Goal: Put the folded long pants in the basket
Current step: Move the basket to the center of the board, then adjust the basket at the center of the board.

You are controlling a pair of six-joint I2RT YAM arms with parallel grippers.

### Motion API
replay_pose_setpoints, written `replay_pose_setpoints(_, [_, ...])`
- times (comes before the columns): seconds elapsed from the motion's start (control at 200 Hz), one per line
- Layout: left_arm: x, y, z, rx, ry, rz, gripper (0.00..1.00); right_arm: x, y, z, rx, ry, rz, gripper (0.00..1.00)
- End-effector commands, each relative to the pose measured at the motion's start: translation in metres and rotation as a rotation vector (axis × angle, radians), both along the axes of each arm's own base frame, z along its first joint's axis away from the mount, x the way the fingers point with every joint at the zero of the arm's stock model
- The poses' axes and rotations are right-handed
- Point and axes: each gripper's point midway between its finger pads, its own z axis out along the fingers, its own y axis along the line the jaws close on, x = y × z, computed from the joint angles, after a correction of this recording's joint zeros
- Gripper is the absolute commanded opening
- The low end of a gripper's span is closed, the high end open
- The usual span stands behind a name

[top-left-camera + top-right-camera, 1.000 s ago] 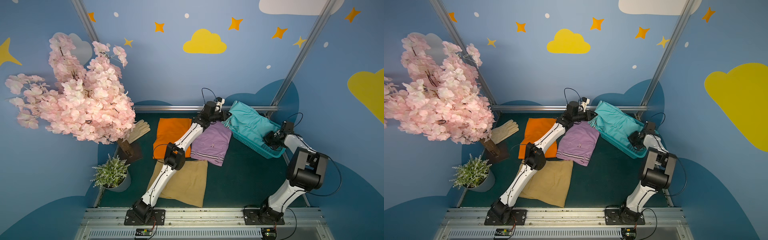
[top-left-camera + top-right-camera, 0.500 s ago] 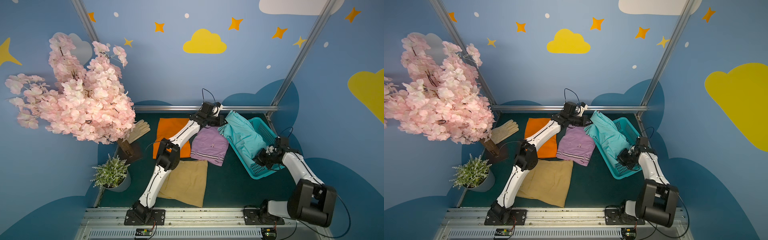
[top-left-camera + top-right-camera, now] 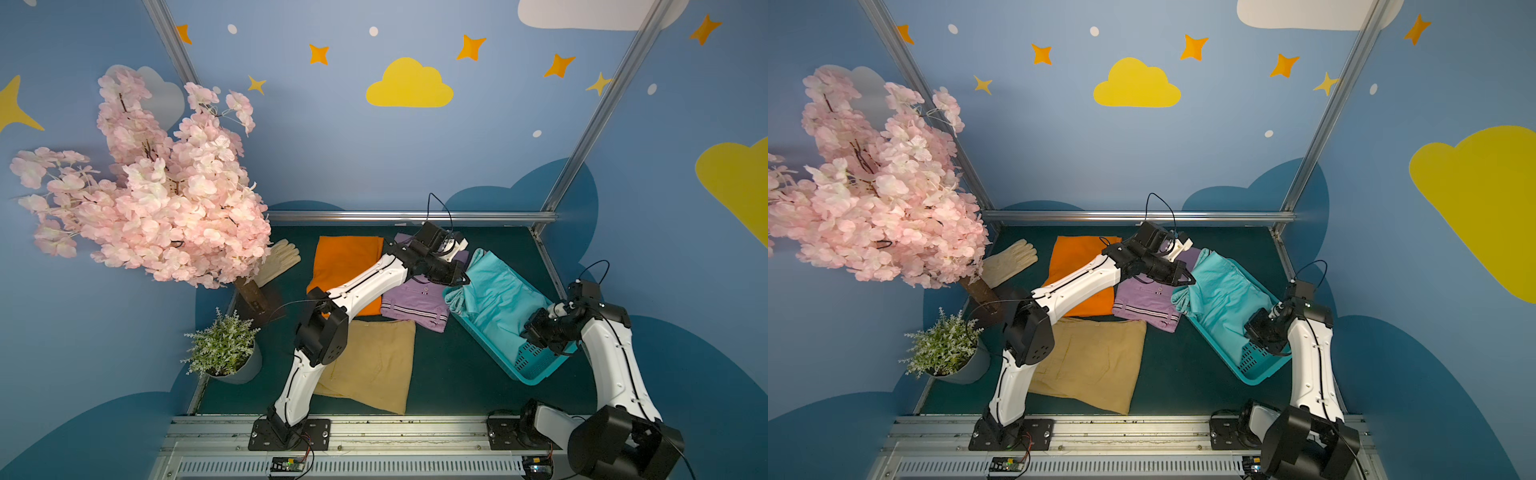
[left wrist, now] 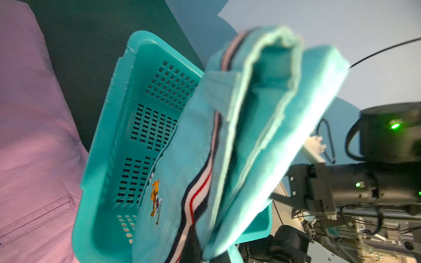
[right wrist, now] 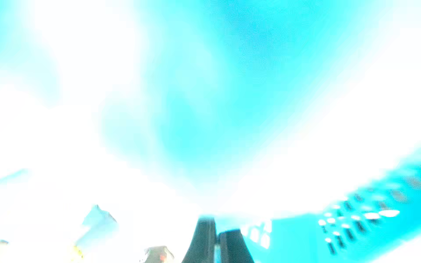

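Turquoise folded cloth long pants (image 3: 496, 305), slung between left tool (image 3: 458, 279) and right tool (image 3: 528, 334), both tools clenched on its edges, hanging over rectangular turquoise perforated plastic basket (image 3: 536, 376) below both tools.

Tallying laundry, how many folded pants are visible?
4: orange pants at the back, lilac pants beside them, khaki pants in front, turquoise pants draped in the basket. None seem hidden.

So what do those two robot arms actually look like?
The left arm and right arm match: white shells between chunky black joints, black base plates, thin black cable looping at each wrist. Left gripper and right gripper are black.
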Motion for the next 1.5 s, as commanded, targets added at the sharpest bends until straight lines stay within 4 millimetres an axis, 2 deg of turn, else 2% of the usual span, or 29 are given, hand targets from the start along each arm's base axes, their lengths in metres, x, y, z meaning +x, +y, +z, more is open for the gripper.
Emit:
replay_pose_setpoints(0.0, [0.022, 0.015, 0.030, 0.041, -0.128, 0.049, 0.02, 0.017, -0.015, 0.028, -0.058, -0.071, -0.032, 0.00])
replay_pose_setpoints(0.06, [0.033, 0.012, 0.042, 0.029, -0.167, 0.063, 0.02, 0.022, -0.019, 0.045, -0.086, -0.128, -0.061, 0.00])
replay_pose_setpoints(0.145, [0.043, 0.004, 0.046, 0.038, -0.182, 0.041, 0.02, 0.021, -0.021, 0.062, -0.104, -0.167, -0.077, 0.00])
replay_pose_setpoints(0.285, [0.061, -0.008, 0.031, 0.026, -0.154, 0.041, 0.02, 0.001, -0.024, 0.054, -0.105, -0.113, -0.185, 0.00])
replay_pose_setpoints(0.436, [0.073, -0.018, 0.016, -0.057, -0.071, 0.029, 0.02, -0.022, -0.023, 0.055, -0.139, -0.040, -0.150, 0.00])
replay_pose_setpoints(0.656, [0.066, -0.033, 0.003, -0.135, 0.024, -0.034, 0.02, -0.051, -0.010, 0.072, -0.124, -0.013, -0.153, 0.00])
replay_pose_setpoints(0.731, [0.068, -0.032, -0.003, -0.130, 0.045, -0.027, 0.02, -0.061, -0.018, 0.073, -0.180, 0.017, -0.170, 0.00])
replay_pose_setpoints(0.811, [0.071, -0.031, -0.010, -0.125, 0.069, -0.017, 0.02, -0.077, -0.041, 0.066, -0.324, 0.097, -0.210, 0.00])
replay_pose_setpoints(0.901, [0.075, -0.030, -0.025, -0.113, 0.102, -0.007, 0.02, -0.084, -0.047, 0.051, -0.356, 0.161, -0.192, 0.00])
replay_pose_setpoints(1.016, [0.073, -0.036, -0.045, -0.119, 0.143, -0.031, 0.02, -0.089, -0.063, 0.022, -0.424, 0.250, -0.190, 0.00])
replay_pose_setpoints(1.146, [0.072, -0.041, -0.066, -0.095, 0.164, -0.023, 0.03, -0.078, -0.066, 0.016, -0.400, 0.256, -0.201, 0.00])
replay_pose_setpoints(1.211, [0.077, -0.040, -0.074, -0.082, 0.162, -0.005, 0.02, -0.075, -0.067, 0.007, -0.389, 0.293, -0.179, 0.00])
replay_pose_setpoints(1.347, [0.078, -0.043, -0.089, -0.080, 0.193, 0.005, 0.02, -0.067, -0.056, -0.006, -0.301, 0.300, -0.180, 0.00])
replay_pose_setpoints(1.412, [0.077, -0.041, -0.098, -0.060, 0.219, 0.011, 0.02, -0.057, -0.053, -0.014, -0.274, 0.278, -0.159, 0.00])
replay_pose_setpoints(1.492, [0.071, -0.036, -0.106, -0.022, 0.255, 0.018, 0.02, -0.050, -0.058, -0.021, -0.281, 0.296, -0.167, 0.00])
